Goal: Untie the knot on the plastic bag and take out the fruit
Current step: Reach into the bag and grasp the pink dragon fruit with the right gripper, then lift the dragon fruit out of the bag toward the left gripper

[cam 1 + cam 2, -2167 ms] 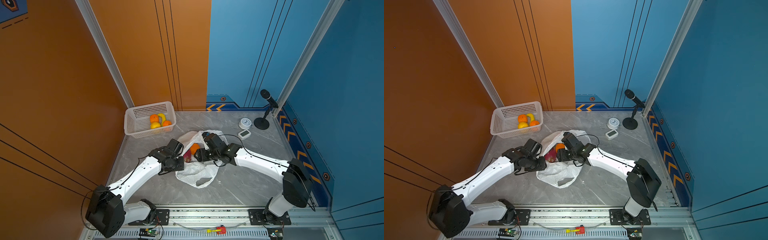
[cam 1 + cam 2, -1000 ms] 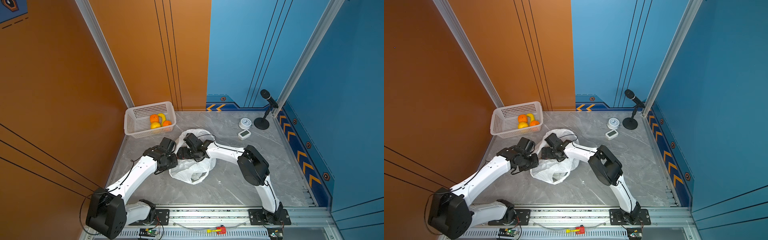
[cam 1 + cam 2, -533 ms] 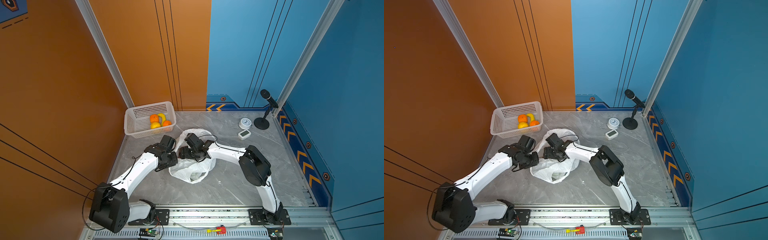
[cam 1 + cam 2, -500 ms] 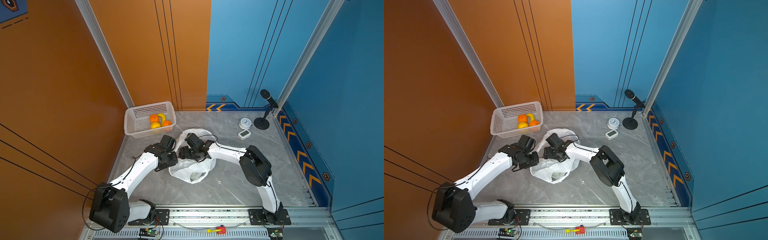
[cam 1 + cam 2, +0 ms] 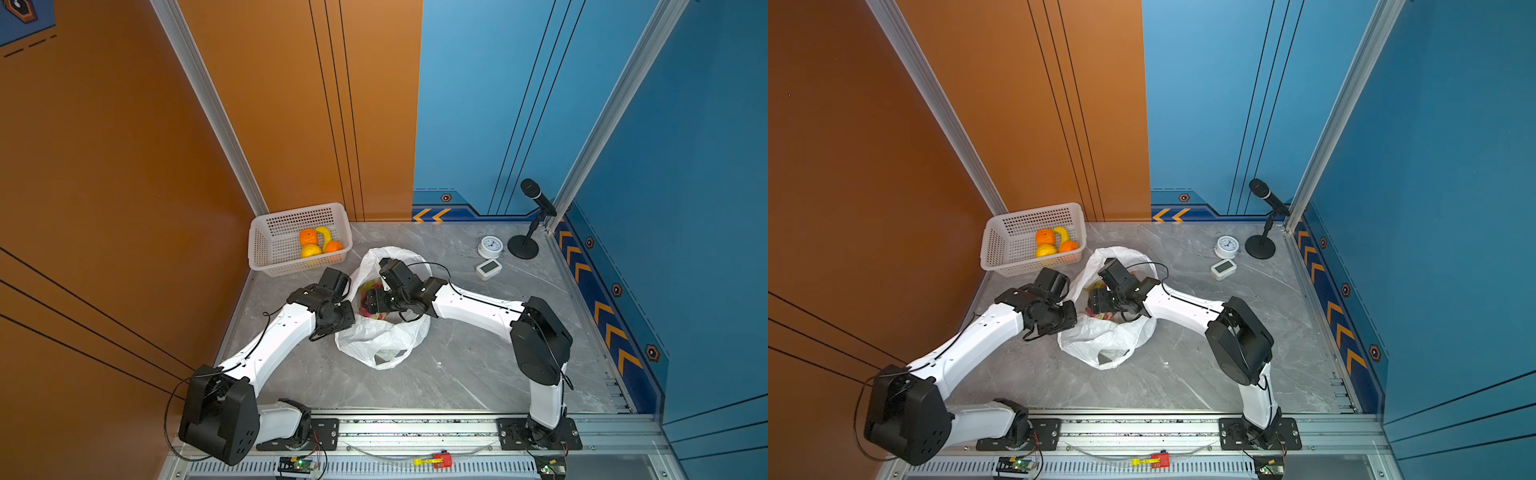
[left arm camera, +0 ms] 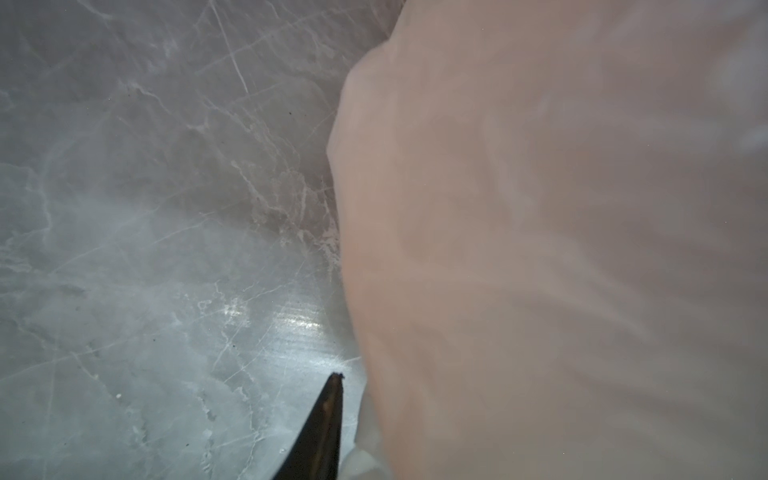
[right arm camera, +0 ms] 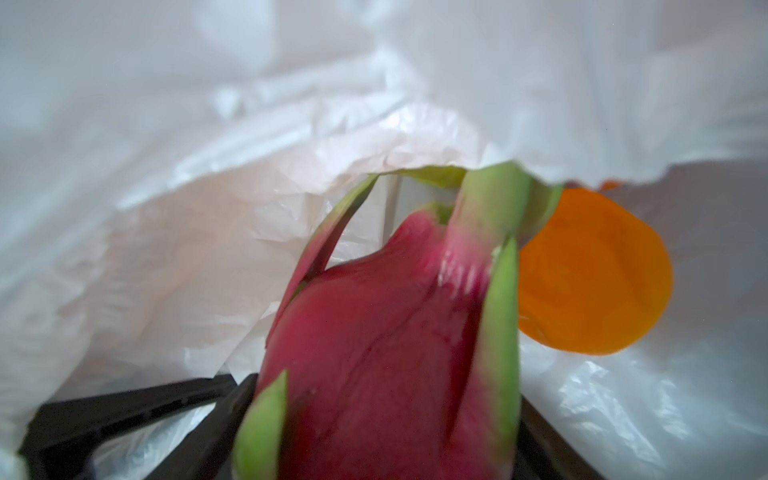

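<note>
Right now the plastic bag (image 5: 376, 338) lies open-mouthed near the middle of the bench (image 5: 457, 361), with the white basket (image 5: 266, 249) at its 11 o'clock. Reaching in from 3 o'clock, the right gripper (image 5: 368, 302) is inside the bag, its fingers pressed against either side of the pink-red dragon fruit (image 7: 374, 332). An orange (image 7: 594, 274) sits just beside that fruit. At the bag's 9 o'clock rim is the left gripper (image 5: 345, 318); whether it pinches the film I cannot tell.

No lettering is legible anywhere. Orange chevrons (image 5: 437, 215) mark the blue wall skirting (image 5: 465, 212). The clock (image 5: 491, 246) dial is too small.
</note>
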